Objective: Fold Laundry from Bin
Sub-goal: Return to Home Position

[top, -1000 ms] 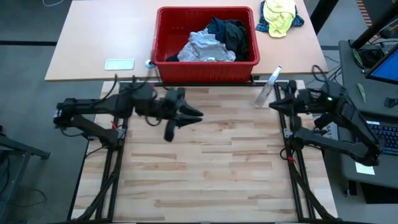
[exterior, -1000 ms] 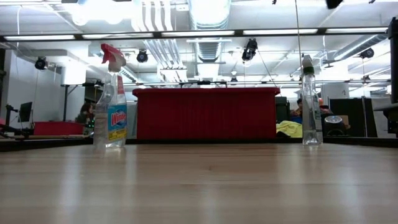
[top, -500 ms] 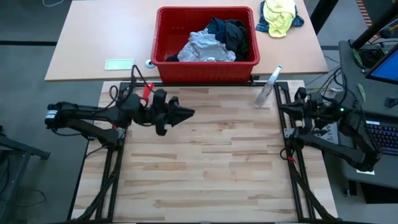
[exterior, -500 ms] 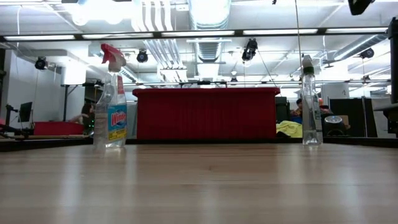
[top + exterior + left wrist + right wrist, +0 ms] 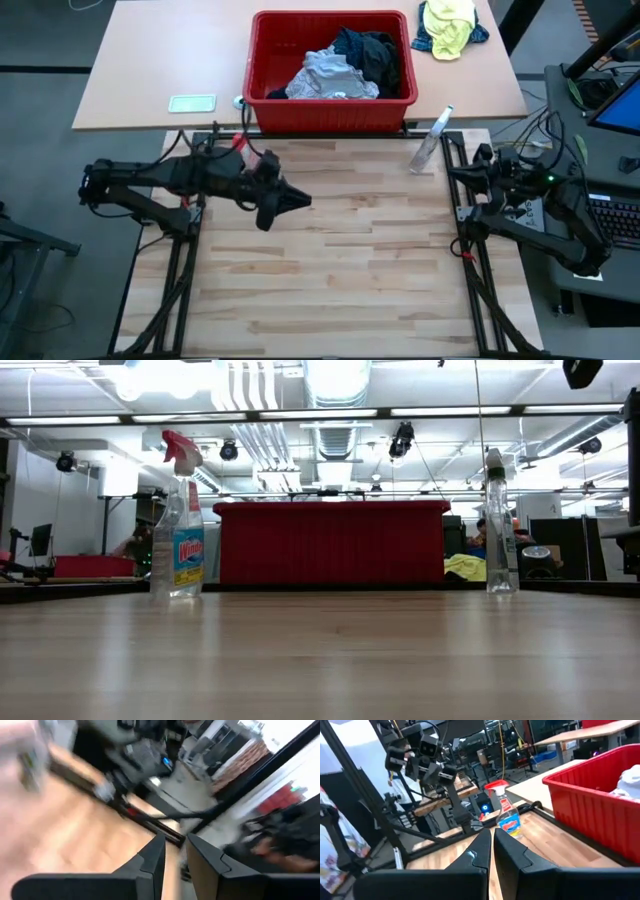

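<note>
The red bin [image 5: 262, 60] stands on the far table, just beyond the wooden table [image 5: 340, 280]; the low view shows its front wall [image 5: 330, 545]. Laundry lies piled inside it: a light grey garment [image 5: 325, 75] and dark ones [image 5: 372, 52]. My left gripper [image 5: 303, 199] hovers over the wooden table's far left part, near side of the bin, pointing toward the right edge. Its fingers [image 5: 175, 840] stand a little apart with nothing between them. My right gripper [image 5: 452, 172] waits at the table's far right edge, shut [image 5: 492, 832] and empty.
A Windex spray bottle [image 5: 178, 520] and a clear spray bottle [image 5: 430, 145] stand at the wooden table's far edge, left and right of the bin. A yellow-and-blue cloth bundle [image 5: 450, 25] and a pale card [image 5: 192, 102] lie on the far table.
My left gripper has drifted a little toward the near edge and down, rolling about its own axis. My right arm has sunk slightly and rolled its wrist, then kept still. The laundry and the bin have not moved.
</note>
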### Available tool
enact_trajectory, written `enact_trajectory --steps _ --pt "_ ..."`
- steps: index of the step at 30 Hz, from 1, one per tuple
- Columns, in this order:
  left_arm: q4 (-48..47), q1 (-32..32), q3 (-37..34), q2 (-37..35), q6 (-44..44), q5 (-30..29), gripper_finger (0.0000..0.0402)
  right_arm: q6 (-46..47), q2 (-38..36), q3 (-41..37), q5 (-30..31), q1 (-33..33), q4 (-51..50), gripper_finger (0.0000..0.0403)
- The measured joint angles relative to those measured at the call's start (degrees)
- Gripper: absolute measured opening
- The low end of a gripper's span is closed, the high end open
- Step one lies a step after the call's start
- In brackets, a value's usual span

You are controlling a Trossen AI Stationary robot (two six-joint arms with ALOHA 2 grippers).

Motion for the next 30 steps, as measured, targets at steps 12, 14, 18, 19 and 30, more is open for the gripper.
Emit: enact_trajectory --steps 12,14,18,19,30 --pt "5.57 -2.44 -15.27 -12.62 26.41 -10.13 0.0061 -23.91 -2.64 -7.58 -0.79 0.0 1.8 0.0013" --pt "11.42 -2.43 -21.53 -15.89 28.09 -9.79 0.0061 -23.53 -3.65 -11.45 -1.89 0.0 6.37 0.0013" --pt "26.53 -2.38 -33.98 -22.45 29.59 -8.13 0.0061 -21.86 -5.93 -20.37 -4.75 0.02 17.98 0.0013" --pt "30.74 -2.4 -37.08 -23.72 29.85 -6.14 0.0061 -20.79 -6.53 -22.53 -5.12 0.03 21.23 0.0013" --pt "51.23 -2.42 -54.71 -31.89 28.65 2.5 0.0061 -13.6 -12.85 -36.35 -5.03 0.11 42.33 0.0013"
